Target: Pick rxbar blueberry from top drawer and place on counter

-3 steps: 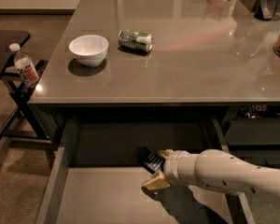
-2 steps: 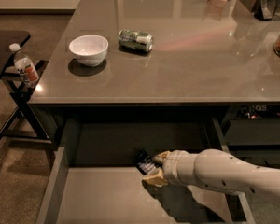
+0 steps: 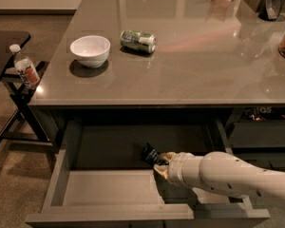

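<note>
The top drawer (image 3: 109, 188) is pulled open below the counter (image 3: 204, 65). My white arm reaches into it from the right. My gripper (image 3: 160, 163) is over the drawer's middle, shut on the rxbar blueberry (image 3: 150, 154). The dark navy bar sticks out to the upper left of the fingertips, tilted and still down in the drawer. The fingers show in front of the wrist.
On the counter stand a white bowl (image 3: 90, 50) and a green-and-white can (image 3: 138, 41) lying on its side, with a dark container (image 3: 270, 4) at the far right. A water bottle (image 3: 24, 71) stands on a black side table (image 3: 4, 44) at left. A smaller dark drawer (image 3: 261, 133) is at right.
My gripper has closed on the dark bar. Nothing on the counter has moved.
</note>
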Robot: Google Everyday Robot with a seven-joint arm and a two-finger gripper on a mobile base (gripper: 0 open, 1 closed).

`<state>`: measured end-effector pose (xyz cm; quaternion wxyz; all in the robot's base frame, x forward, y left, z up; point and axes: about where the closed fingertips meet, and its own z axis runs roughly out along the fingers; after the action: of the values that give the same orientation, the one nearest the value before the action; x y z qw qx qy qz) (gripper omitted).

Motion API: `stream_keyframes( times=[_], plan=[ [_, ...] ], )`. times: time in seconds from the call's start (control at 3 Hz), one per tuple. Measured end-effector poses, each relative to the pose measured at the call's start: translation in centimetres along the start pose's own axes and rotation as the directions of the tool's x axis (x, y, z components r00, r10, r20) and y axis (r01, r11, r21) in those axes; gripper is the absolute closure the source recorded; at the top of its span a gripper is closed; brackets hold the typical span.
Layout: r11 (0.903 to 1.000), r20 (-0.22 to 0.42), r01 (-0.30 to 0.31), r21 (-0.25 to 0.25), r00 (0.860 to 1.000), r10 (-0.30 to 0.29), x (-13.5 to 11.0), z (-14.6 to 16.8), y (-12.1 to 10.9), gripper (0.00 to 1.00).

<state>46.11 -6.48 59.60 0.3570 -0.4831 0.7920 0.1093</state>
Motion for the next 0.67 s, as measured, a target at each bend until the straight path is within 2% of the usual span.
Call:
stream_keyframes(
  times=[0.33,0.67],
  plan=[
    [1.0,0.0,0.0,0.0,1.0,0.0,-0.2,-0.3,-0.1,1.0],
    [0.9994,0.021,0.036,0.005,0.999,-0.036,-2.5,-3.0,-0.5,1.0]
  ],
)
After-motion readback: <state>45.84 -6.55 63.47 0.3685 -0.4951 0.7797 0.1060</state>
